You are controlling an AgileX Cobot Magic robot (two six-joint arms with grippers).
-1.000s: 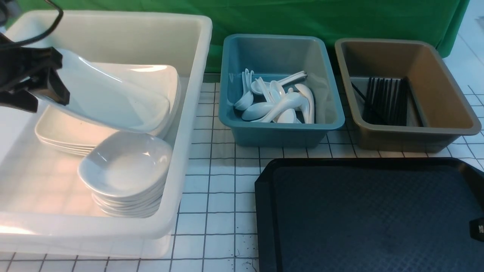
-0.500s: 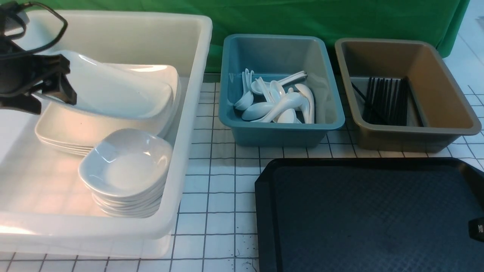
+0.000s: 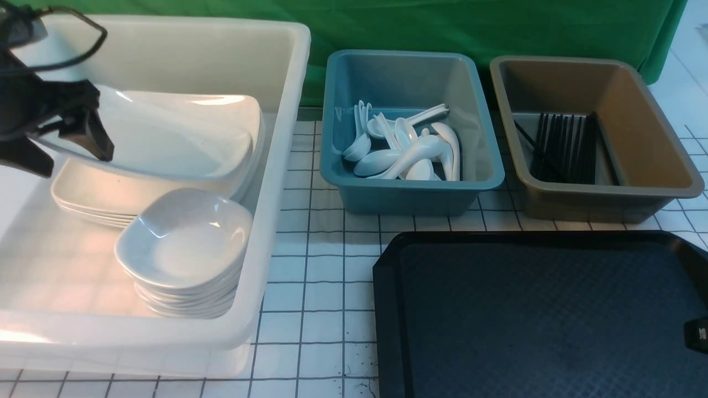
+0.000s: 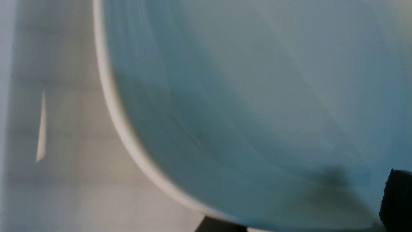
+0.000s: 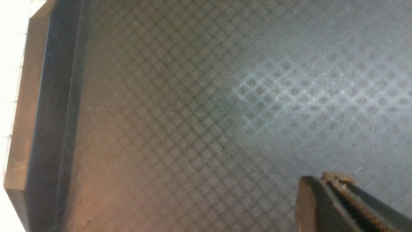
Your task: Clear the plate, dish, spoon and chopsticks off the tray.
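1. The plate (image 3: 166,138) is seen at the left, in the white tub (image 3: 279,182), lying on top of a stack of plates (image 3: 83,202).
2. The left jaws are spread wide, one finger above and one below the plate's left rim. The rim sits between them, and no firm grip is apparent, though the close view is too blurred to be sure.
3. In the left wrist view the plate (image 4: 257,96) fills most of the picture, and a dark fingertip (image 4: 397,199) shows at its edge.
4. A dish (image 3: 182,237) tops a stack of dishes (image 3: 188,304) at the near side of the white tub, just in front of the plates.
5. The spoons (image 3: 409,155) are heaped in the blue tub (image 3: 409,196), which stands at the far middle of the desk (image 3: 321,287).
6. The chopsticks (image 3: 564,149) lie side by side in the brown tub (image 3: 608,207), at the far right, beside the blue tub.
7. The tray (image 3: 387,309) is set at the near right of the desk, in front of both small tubs.
8. The right jaws are pressed together with nothing between them. They hang over the tray's textured floor (image 5: 193,112), near its right edge.
9. A green cloth (image 3: 442,27) is hung behind the tubs.
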